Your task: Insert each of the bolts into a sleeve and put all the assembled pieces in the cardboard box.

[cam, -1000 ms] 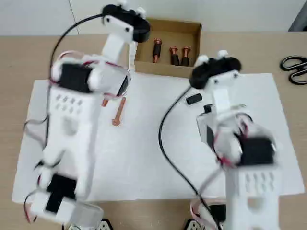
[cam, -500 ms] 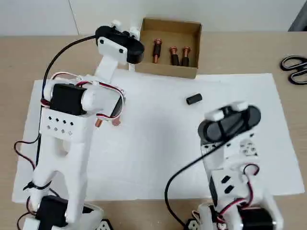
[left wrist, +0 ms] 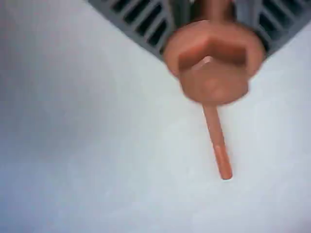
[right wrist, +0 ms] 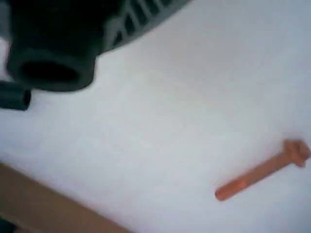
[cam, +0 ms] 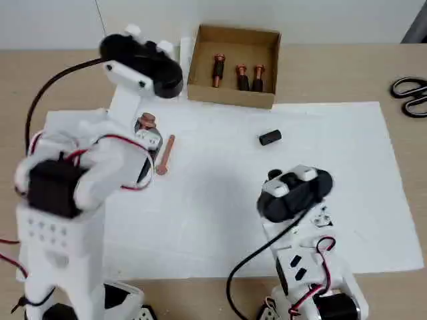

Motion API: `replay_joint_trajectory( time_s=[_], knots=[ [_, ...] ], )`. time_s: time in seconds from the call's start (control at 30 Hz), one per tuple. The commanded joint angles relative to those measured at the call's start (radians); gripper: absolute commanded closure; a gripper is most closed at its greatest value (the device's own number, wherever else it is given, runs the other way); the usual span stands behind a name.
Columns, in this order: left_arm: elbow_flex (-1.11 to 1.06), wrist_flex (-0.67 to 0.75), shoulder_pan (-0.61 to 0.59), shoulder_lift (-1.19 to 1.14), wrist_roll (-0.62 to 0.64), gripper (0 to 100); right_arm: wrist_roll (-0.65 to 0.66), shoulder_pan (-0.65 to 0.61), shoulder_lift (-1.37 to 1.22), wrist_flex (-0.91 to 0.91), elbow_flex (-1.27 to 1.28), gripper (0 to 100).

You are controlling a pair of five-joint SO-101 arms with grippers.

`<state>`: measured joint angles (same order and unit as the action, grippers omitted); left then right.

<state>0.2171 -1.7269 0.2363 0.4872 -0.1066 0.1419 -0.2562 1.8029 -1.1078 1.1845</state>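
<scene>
Bolt (left wrist: 212, 65) is clamped in the left gripper (left wrist: 214, 10) over the paper's (cam: 220, 207) left side. The right gripper (right wrist: 80, 26), nearer, is closed on a black sleeve (right wrist: 48, 65). Shaft and bore should share one axis before pushing. A spare bolt (cam: 165, 155) and spare sleeve (cam: 269, 138) lie loose near the cardboard box (cam: 230, 99).

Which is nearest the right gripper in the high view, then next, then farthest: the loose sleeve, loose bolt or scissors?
From the right gripper:
1. Loose sleeve, just beyond it, toward the cardboard box.
2. Loose bolt, well off to its left.
3. Scissors, at the far right edge.
</scene>
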Motion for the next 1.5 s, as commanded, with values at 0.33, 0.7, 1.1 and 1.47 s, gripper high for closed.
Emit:
replay_joint_trajectory(
  time_s=[0.33,0.7,1.1,1.47],
  knots=[
    [-0.249,0.554,0.206,0.078,0.482,100,-0.160,-0.125,0.010,0.114,0.046,99.5],
    [-0.381,0.755,0.327,0.091,0.486,100,-0.164,-0.182,0.010,0.259,0.192,99.5],
    [-0.872,1.212,0.290,0.272,0.483,100,-0.226,-0.182,0.010,0.292,0.269,99.5],
    [-0.951,1.234,0.292,0.311,0.565,100,-0.226,-0.223,0.010,0.292,0.269,99.5]
  ],
)
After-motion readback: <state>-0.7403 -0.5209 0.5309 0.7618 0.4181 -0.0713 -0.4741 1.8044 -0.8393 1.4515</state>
